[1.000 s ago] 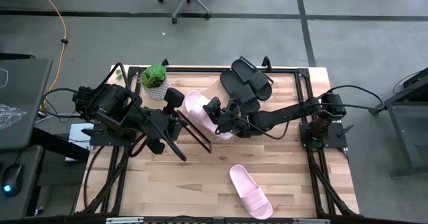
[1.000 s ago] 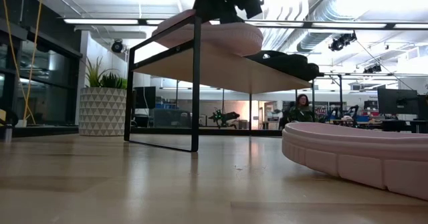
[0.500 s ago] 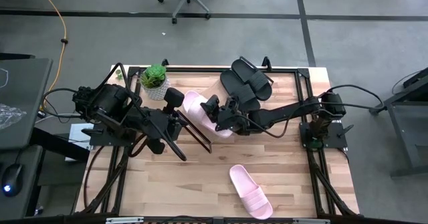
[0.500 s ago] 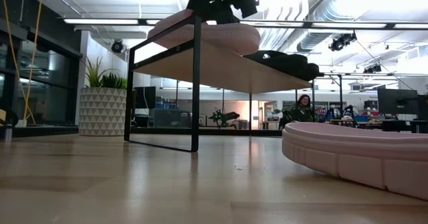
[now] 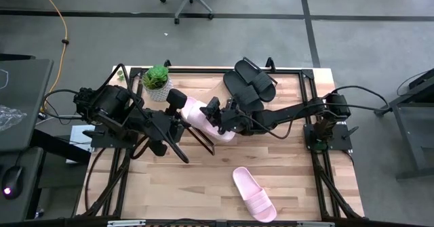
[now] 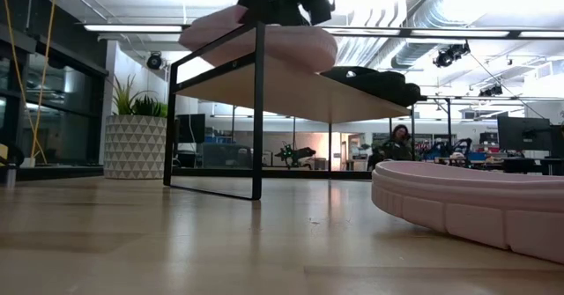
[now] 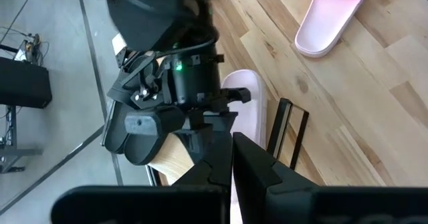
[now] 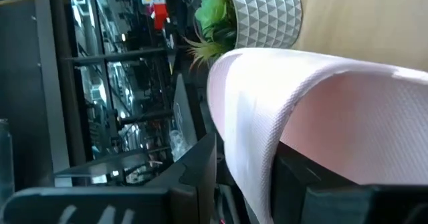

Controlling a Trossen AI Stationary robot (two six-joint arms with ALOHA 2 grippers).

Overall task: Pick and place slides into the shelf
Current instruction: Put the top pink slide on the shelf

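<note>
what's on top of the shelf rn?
On the shelf: two black slides and one pink slide, its strap held in the right hand. The board beneath them is covered. The other pink slide lies on the table.

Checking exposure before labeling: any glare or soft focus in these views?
Low view: ceiling lights blow out behind the shelf, whose underside falls in shadow; the near pink slide looms large. Right wrist view: pink strap fills the frame, soft. High view: evenly lit, no glare.

No readable text, labels, brand names, numbers or signs appear anywhere: none on the sandals, the shelf, the robot arms or the room behind.
</note>
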